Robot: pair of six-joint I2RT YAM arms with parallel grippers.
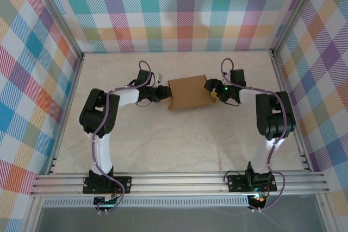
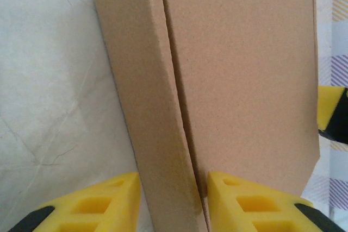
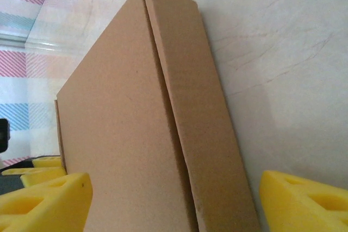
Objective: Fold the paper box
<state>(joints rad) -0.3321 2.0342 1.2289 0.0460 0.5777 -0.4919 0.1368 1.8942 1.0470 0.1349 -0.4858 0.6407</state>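
One box (image 1: 189, 93) sits at centre of the top view. Left claw (image 1: 163, 94) is closing on its side wall; right claw (image 1: 211, 92) stands open, straddling the opposite end. Walls up, lid down: folding judged nearly complete; tab tuck cannot be confirmed.

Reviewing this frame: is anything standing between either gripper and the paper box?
Nothing visible does. The left gripper is still closing on the narrow side wall of the paper box, and the right gripper straddles the opposite end with its jaws open.
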